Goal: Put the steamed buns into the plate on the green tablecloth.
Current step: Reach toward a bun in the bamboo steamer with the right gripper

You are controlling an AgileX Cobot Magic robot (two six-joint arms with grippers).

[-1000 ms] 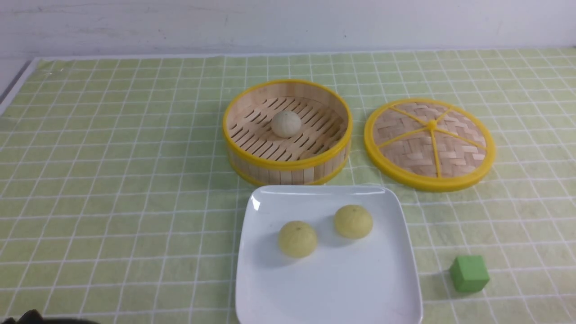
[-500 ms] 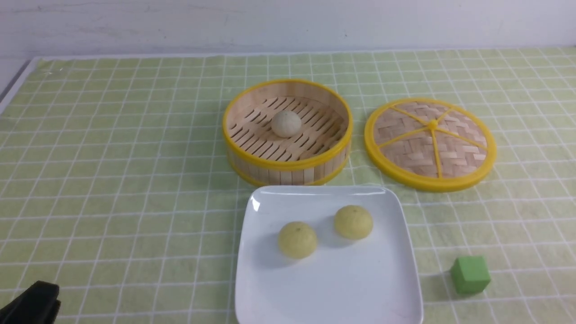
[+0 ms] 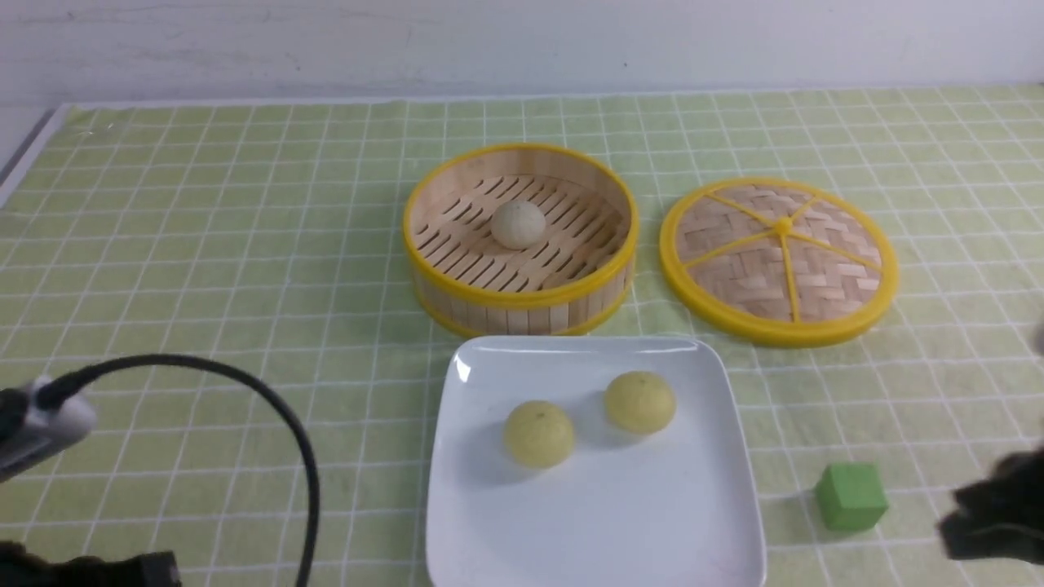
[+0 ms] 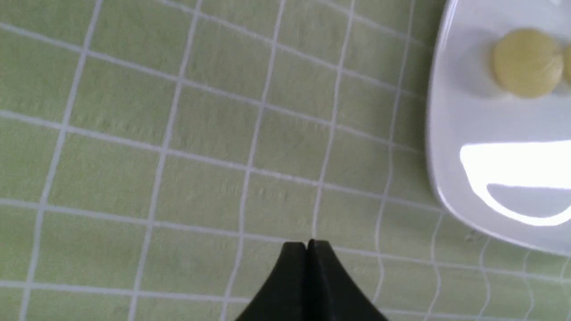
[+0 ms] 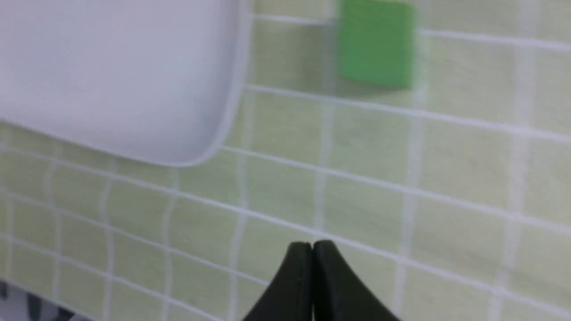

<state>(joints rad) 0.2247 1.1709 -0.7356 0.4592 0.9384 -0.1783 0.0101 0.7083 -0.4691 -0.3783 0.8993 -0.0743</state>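
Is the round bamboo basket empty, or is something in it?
Not empty: one pale beige-grey bun sits on the slatted floor of the bamboo basket.

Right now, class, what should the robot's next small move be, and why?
Probably lift the right gripper slightly and open it while heading to the basket: it is shut on nothing, and one pale bun sits there, while two yellowish buns are already on the plate.

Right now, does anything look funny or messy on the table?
Nothing looks spilled or broken. The only odd bit is the left-behind pale bun: it sits alone in the bamboo basket, while the two yellowish buns are on the white plate.
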